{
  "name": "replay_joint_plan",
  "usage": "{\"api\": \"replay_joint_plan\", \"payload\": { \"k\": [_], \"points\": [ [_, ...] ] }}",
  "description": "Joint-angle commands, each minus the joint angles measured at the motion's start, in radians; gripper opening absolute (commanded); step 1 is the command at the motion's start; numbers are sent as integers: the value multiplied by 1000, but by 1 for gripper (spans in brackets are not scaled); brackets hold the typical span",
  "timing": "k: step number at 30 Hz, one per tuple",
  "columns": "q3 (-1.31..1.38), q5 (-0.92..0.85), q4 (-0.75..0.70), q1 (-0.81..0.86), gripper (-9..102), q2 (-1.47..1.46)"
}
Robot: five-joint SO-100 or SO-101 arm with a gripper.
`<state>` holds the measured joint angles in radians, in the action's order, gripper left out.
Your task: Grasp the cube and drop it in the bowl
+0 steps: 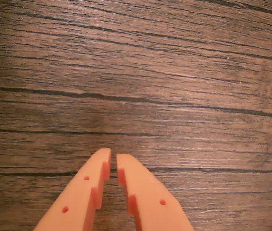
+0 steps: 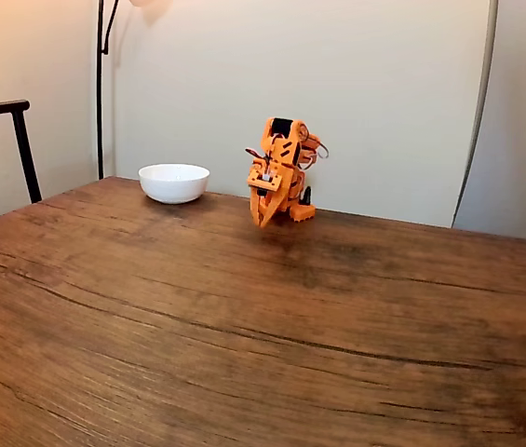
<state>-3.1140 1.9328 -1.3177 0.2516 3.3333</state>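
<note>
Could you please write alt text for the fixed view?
An orange robot arm sits folded at the far side of a wooden table, its end effector pointing down above the surface. A white bowl stands to its left.

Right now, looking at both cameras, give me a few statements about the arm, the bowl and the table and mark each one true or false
1. The gripper holds a blue cube between its fingers. False: in the wrist view the orange fingers are nearly together with nothing between them.
2. The bowl is white and sits on the table. True.
3. In the fixed view the bowl stands to the right of the arm. False: it stands to the left of the arm.
4. The gripper points down toward the wooden table. True.
5. The gripper hangs over the bowl. False: the wrist view shows bare wood grain beneath it.
</note>
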Motion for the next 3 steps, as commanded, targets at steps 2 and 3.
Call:
{"api": "replay_joint_plan", "payload": {
  "k": [2,3],
  "points": [
    [3,9,-48,2,-1,-17],
    [3,9,-48,2,-1,-17]
  ]
}}
